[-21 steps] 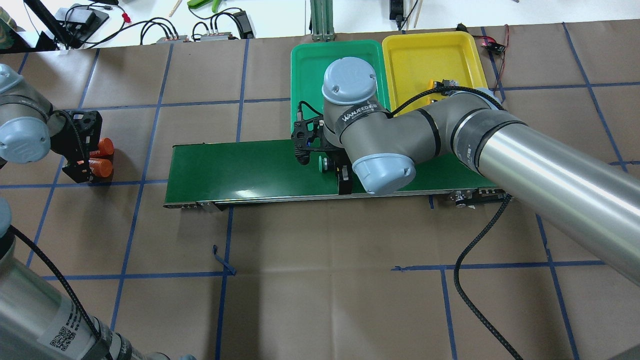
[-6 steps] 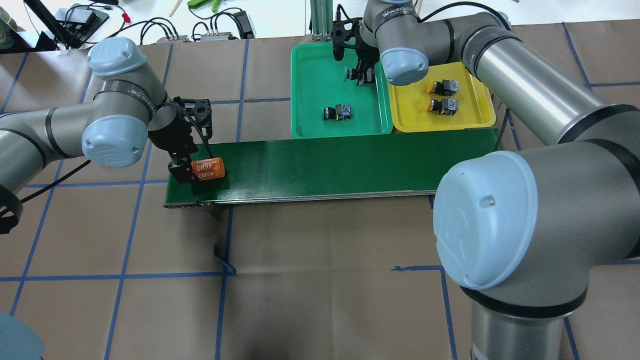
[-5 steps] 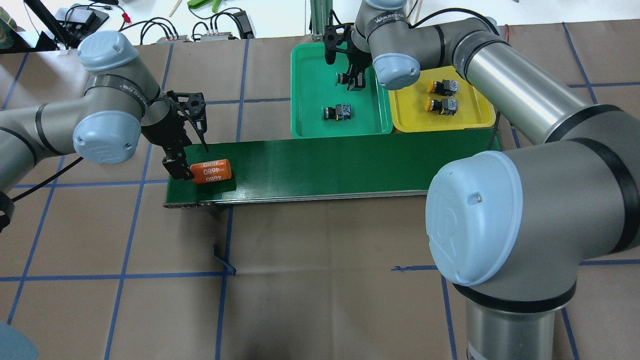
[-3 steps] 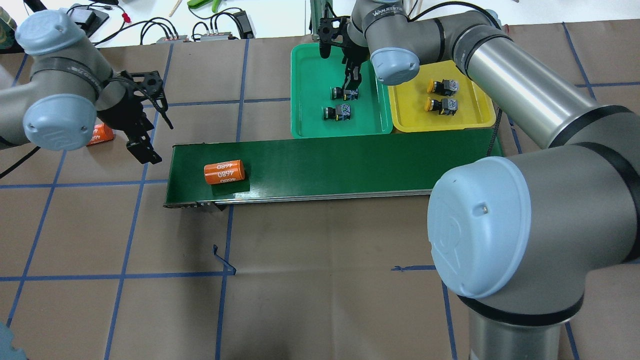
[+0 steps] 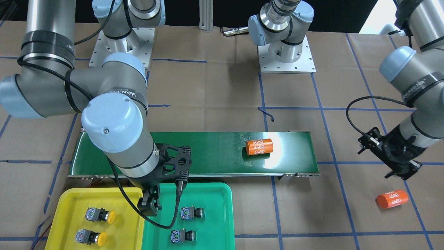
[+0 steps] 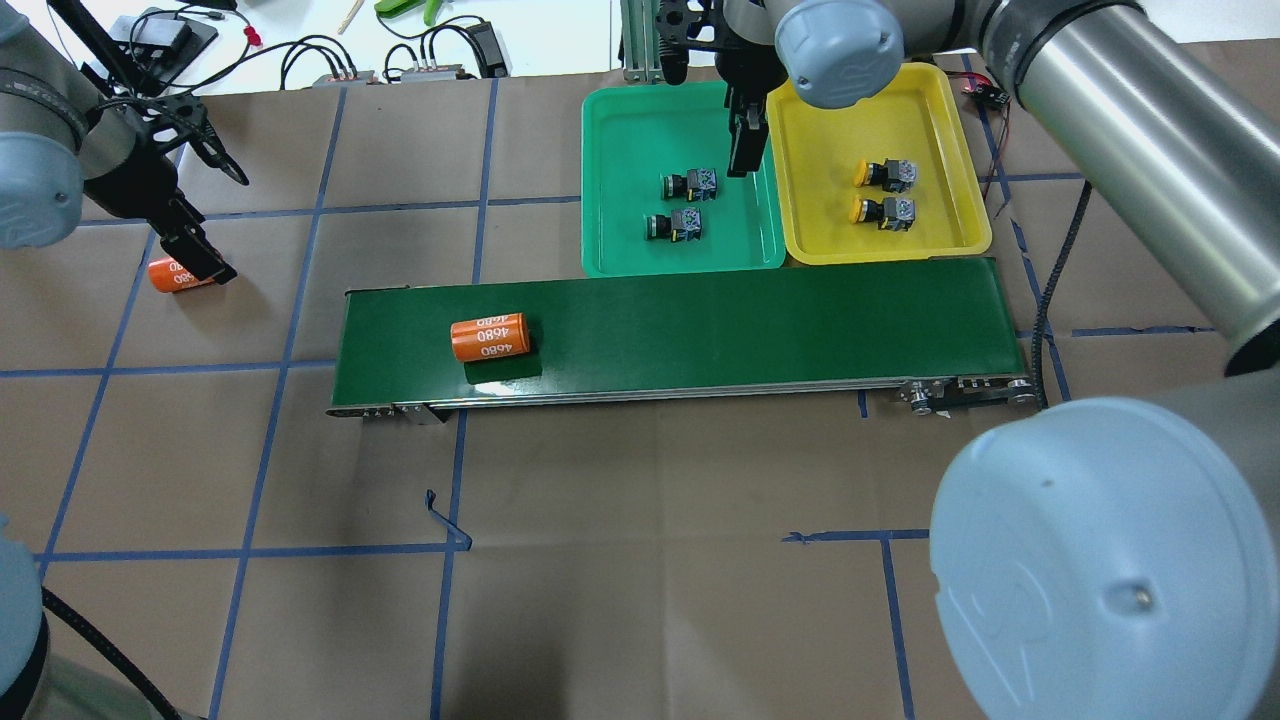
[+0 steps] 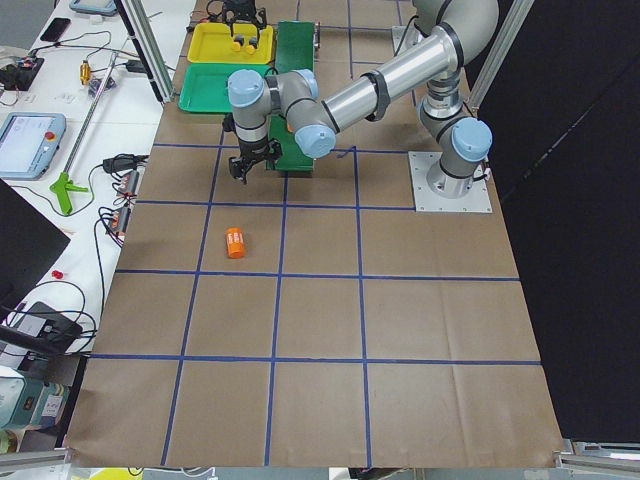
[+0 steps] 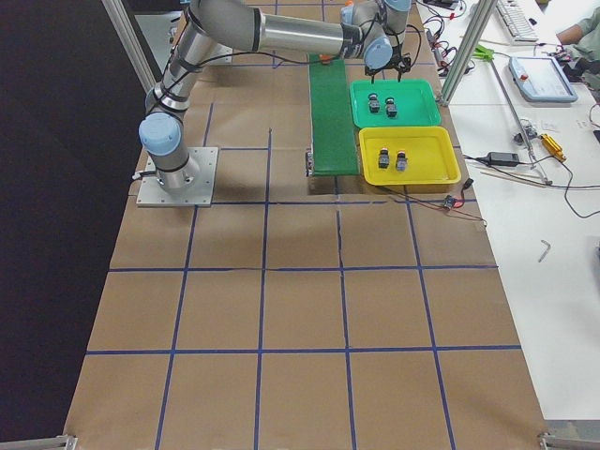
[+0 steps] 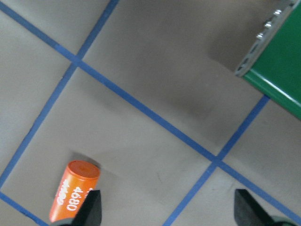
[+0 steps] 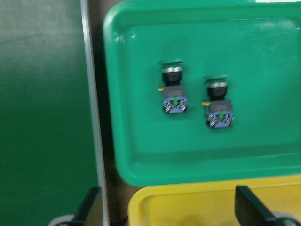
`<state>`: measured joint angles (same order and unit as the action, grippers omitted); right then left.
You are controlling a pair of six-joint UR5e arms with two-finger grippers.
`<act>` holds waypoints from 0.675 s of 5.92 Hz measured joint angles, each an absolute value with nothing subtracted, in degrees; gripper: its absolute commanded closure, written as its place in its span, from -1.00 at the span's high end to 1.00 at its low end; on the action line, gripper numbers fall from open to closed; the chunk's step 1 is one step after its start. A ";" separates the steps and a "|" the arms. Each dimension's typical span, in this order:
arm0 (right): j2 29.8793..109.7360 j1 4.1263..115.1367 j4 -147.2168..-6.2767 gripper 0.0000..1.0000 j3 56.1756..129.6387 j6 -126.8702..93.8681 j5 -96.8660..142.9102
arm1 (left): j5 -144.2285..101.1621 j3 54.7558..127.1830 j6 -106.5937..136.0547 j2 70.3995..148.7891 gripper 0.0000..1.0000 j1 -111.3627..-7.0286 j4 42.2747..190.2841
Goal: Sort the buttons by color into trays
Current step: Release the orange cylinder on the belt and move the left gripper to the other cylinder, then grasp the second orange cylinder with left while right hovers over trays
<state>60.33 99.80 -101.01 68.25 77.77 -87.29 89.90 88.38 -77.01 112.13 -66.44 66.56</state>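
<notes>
Four buttons, every one in a tray, seen from across the table (image 5: 215, 86). The right pincer (image 5: 149, 205) hangs over the seam where the yellow tray (image 5: 66, 203) meets the green tray (image 5: 222, 194). The two green buttons (image 5: 192, 212) lie on their sides in the green tray just beside it, not touching it. The two yellow buttons (image 5: 99, 215) lie in the yellow tray on its other side. The left pincer (image 5: 402, 173) hovers off the end of the belt (image 5: 208, 152), with an orange can (image 5: 392, 199) on the table near its tip. A second can (image 5: 259, 147) rests on the belt, well apart from both pincers.

From overhead, the right pincer points down at the green tray's edge next to the yellow tray, the nearer green button just beside its tip. The left pincer's tip overlaps the orange can here; whether they touch, cannot tell.

Left side view: the near arm's pincer is held above the table, and the orange can lies apart from it, toward the camera. Right side view: the near arm reaches to the trays, its pincer too small to read.

Left wrist camera: jaws spread wide, nothing between them, the orange can just beside one tip. Right wrist camera: jaws spread wide and empty. Both green buttons lie ahead in the green tray, caps pointing away, and the yellow tray's rim sits between the tips.
</notes>
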 measured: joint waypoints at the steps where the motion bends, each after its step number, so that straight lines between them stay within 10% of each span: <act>1: 65.76 99.77 -94.89 1.00 70.76 77.66 -88.76 | 90.15 82.62 -77.40 116.87 0.96 -65.53 66.93; 4: 77.71 99.70 -91.94 1.00 81.72 77.53 -89.60 | 92.69 73.77 -78.59 127.41 0.96 -62.01 67.72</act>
